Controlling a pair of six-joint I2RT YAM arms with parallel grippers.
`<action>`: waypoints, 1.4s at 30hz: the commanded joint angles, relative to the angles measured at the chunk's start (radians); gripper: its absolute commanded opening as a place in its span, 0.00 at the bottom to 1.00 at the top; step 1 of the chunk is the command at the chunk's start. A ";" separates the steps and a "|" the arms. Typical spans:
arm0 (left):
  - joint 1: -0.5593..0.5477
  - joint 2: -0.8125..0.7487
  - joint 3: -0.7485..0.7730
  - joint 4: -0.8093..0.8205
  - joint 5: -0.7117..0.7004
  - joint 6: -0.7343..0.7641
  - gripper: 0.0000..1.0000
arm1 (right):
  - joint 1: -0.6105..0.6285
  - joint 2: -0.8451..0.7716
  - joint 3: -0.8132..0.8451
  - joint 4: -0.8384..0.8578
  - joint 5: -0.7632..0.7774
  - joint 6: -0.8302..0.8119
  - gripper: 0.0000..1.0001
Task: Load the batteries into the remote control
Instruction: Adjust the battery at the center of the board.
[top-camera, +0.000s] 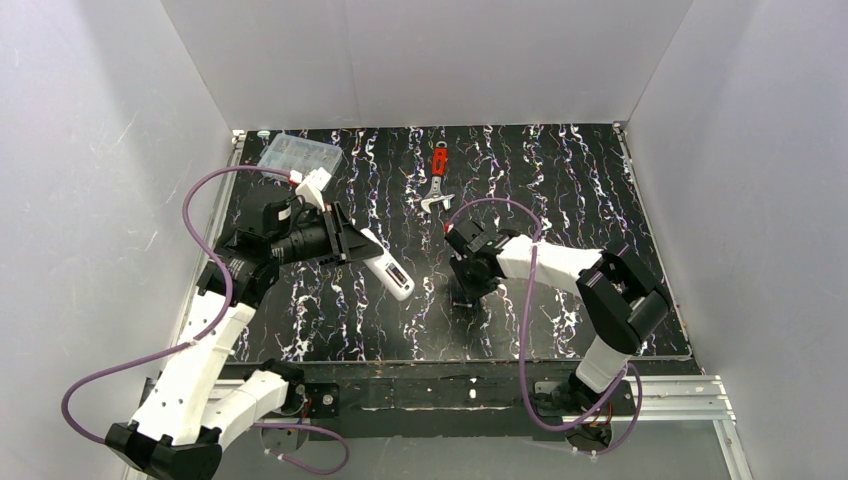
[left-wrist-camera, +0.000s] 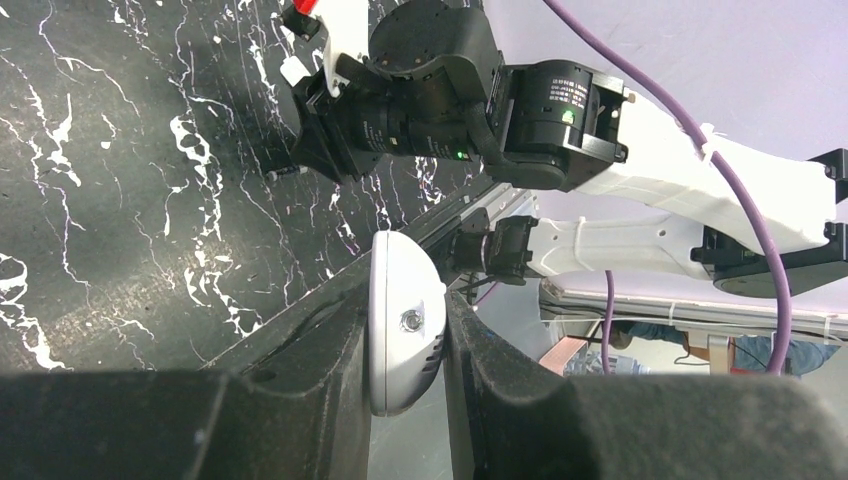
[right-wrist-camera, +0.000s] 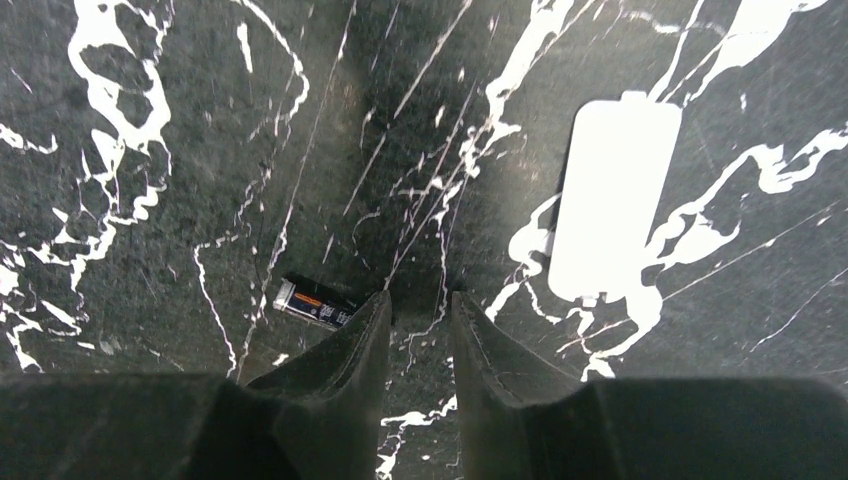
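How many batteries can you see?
1. The battery lies on the black table, close beside the right gripper, its end tucked behind one fingertip. A second may be hidden; the other views show no second one.

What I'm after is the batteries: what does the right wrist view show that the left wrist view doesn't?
Closer in the right wrist view: one battery lying flat just left of the right gripper, which is narrowly parted and holds nothing, and a flat white cover plate to its right. Only the left wrist view: the remote control clamped in the left gripper, with the right arm beyond. Both: the battery and the black marbled table.
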 joint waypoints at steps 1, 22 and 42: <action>0.007 -0.002 -0.009 0.039 0.051 -0.016 0.00 | 0.012 -0.026 -0.041 -0.081 -0.033 0.049 0.36; 0.007 -0.009 -0.011 0.034 0.045 -0.020 0.00 | 0.019 -0.253 -0.121 0.093 -0.212 -0.188 0.54; 0.007 -0.011 -0.012 0.033 0.036 -0.024 0.01 | 0.048 -0.081 -0.007 -0.035 -0.257 -0.300 0.56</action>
